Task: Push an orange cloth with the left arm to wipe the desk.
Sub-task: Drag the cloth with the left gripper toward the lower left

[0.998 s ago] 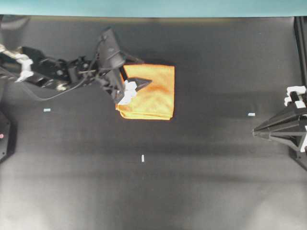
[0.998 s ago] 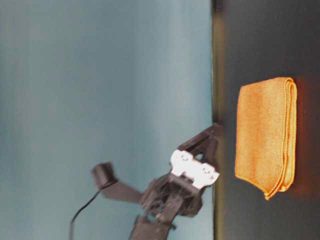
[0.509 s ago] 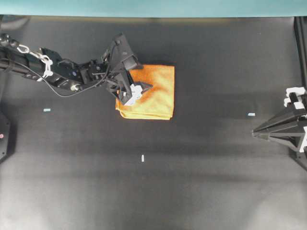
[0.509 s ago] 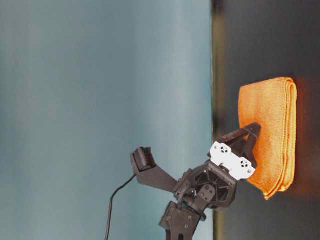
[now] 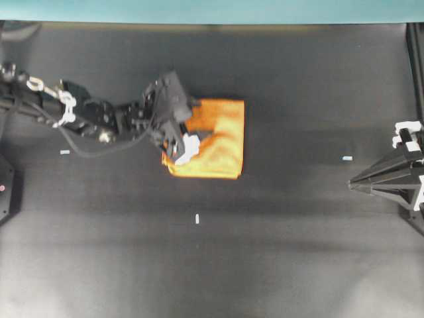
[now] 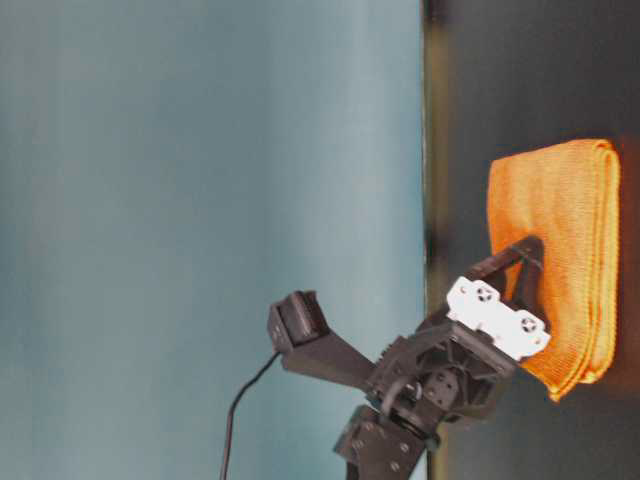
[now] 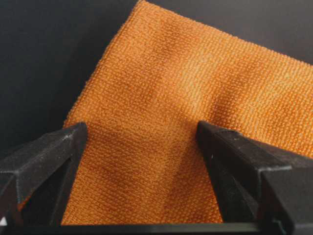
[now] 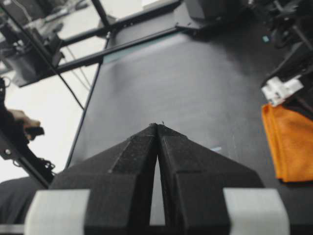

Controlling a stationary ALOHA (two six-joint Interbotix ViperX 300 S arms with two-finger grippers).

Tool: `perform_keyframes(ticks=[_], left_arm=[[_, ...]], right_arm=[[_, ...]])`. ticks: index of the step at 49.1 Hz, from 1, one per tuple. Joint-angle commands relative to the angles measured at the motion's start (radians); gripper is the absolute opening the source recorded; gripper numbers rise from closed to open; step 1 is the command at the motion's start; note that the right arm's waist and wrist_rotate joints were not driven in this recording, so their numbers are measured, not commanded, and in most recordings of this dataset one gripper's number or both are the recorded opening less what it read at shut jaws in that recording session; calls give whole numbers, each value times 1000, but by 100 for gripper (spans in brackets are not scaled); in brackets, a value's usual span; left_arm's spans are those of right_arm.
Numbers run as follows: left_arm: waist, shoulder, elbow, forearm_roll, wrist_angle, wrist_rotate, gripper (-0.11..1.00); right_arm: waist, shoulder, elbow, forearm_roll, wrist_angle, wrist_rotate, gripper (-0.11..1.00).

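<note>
The cloth (image 5: 212, 139) lies folded and slightly rumpled on the table (image 5: 278, 252), toward the far edge by the teal strip (image 5: 212, 10) and a little left of the middle, with its layered edges showing in the table-level view. The left gripper (image 5: 192, 136) presses down on the cloth's left part, its 2 fingers (image 7: 49, 161) spread apart with orange fabric between them and nothing clamped. The right gripper (image 5: 354, 182) sits near the right edge, well apart from the cloth, its fingers (image 8: 127, 161) closed together on nothing.
</note>
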Motion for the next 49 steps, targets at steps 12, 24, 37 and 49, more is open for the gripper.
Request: perform_keyframes(ticks=[12,24,37,49], left_arm=[[-84,-71,97,3,-5,-5,88],[-206,-115,149,3,-6,-21,88],[-342,-115,163,3,14,-35,88],[-439,-120,173,3,15,-72,88]], right_arm=[[0,-11,6,2,-9,-2,1],[0,-17,6,2,-9,-2,1],[0,-18,6,8,-8,-2,1],[0,-18,9,17,-9,0,1]])
